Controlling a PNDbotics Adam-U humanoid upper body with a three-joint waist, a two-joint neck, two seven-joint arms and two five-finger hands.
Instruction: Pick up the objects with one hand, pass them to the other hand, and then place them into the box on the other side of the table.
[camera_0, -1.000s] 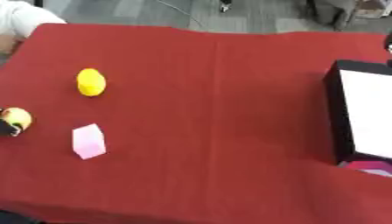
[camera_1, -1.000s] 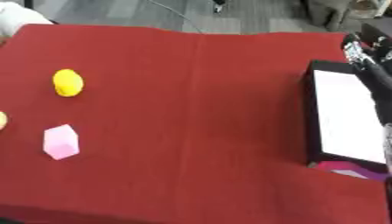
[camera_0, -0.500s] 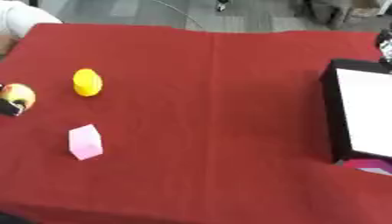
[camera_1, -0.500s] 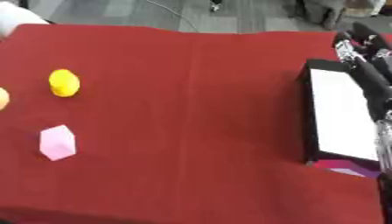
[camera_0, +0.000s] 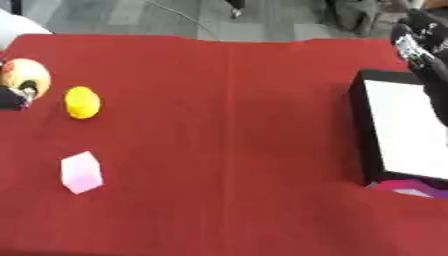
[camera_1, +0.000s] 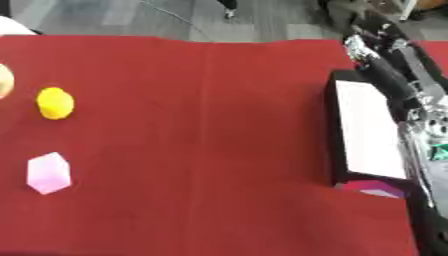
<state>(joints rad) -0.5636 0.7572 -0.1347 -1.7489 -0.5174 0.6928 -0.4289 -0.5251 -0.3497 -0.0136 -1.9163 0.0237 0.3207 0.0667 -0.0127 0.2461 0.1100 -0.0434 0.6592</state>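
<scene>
Your left hand (camera_0: 12, 95) at the table's (camera_0: 227, 150) left edge has its fingers curled round the peach-coloured round object (camera_0: 24, 75), so carry it level toward the middle for your right hand (camera_1: 367, 42), its fingers unclear, above the black box (camera_1: 367, 130).

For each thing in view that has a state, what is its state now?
Box: open, white inside, at the table's right edge.
Yellow object: lying free on the red cloth.
Pink block: lying free, untouched.
Round yellowish object: at the left edge, held by the left hand.
Right hand: above the box's far end.
</scene>
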